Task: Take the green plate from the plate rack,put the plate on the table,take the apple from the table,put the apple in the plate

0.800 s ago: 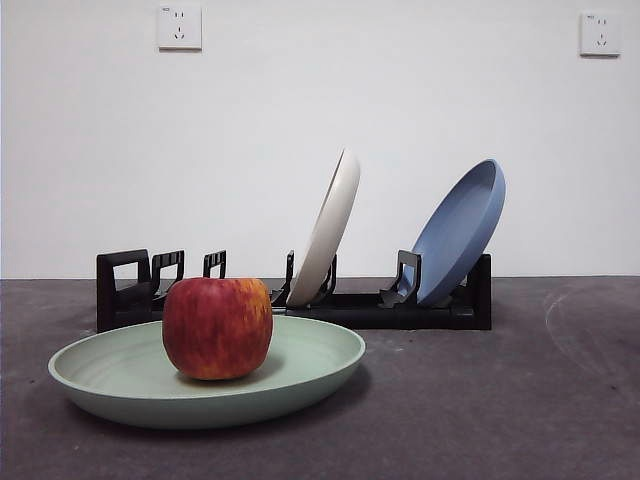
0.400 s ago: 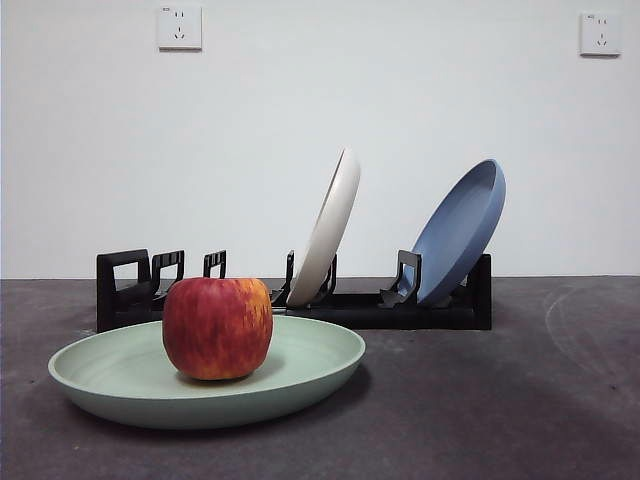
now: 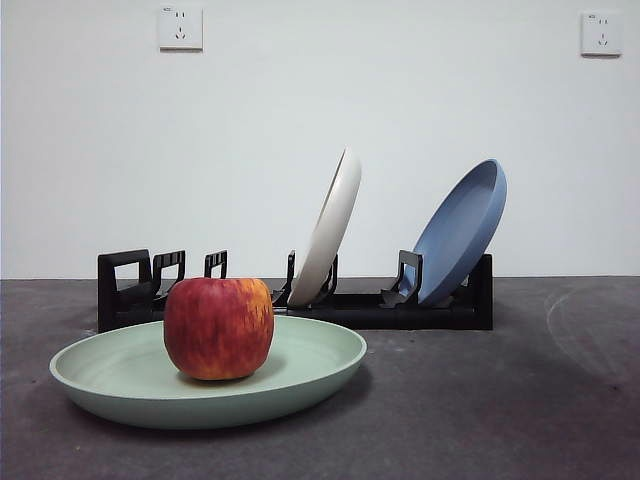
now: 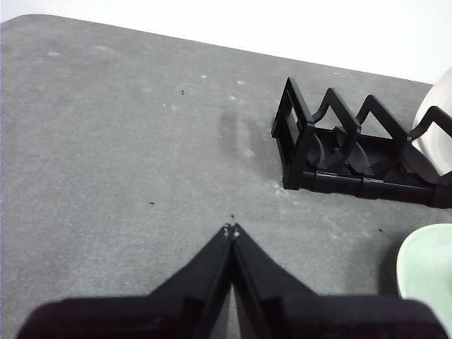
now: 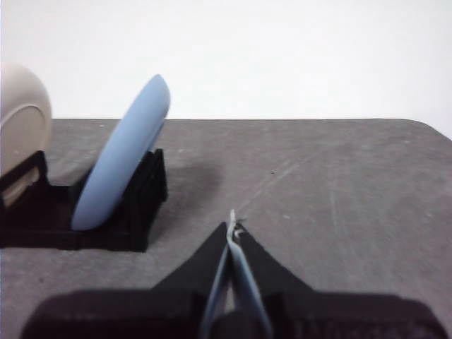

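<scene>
With the apple resting in the green plate on the surface, at 6 o'clock of the plate rack, we judge every step done; left gripper and right gripper jaws closed, empty, nothing further called for.

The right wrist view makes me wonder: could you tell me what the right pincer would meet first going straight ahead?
Probably nothing: ahead of the shut right pincer lies bare table; the blue plate stands off to one side.
</scene>
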{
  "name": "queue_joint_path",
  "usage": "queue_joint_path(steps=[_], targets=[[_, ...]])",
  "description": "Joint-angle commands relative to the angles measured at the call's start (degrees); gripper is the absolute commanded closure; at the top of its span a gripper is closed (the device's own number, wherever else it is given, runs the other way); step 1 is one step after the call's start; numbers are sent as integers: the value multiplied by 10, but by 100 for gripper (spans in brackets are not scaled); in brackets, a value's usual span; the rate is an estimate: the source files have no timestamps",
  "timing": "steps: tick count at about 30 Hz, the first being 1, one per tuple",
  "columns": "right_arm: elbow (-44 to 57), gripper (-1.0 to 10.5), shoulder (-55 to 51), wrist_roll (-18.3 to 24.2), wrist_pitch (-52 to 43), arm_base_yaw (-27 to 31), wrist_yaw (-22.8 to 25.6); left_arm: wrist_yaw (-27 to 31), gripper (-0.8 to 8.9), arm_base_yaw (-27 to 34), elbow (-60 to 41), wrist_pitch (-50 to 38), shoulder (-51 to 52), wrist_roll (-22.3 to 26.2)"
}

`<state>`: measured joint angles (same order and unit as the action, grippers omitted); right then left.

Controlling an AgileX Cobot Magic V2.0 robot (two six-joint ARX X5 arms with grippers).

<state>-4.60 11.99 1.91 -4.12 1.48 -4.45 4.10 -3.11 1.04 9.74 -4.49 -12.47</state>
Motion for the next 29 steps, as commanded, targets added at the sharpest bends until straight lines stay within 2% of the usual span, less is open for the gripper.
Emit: queue_joint_path(steps=[1,11,29], targets=[[21,946,-28,-7,38,1,15,0,817,2,-4,-4,0,7],[38,946,-115,-17,148,0,14,0,817,2,-4,-4,0,7],[38,946,-115,-28,145,0,15,0,817,2,-4,-4,-8,7]])
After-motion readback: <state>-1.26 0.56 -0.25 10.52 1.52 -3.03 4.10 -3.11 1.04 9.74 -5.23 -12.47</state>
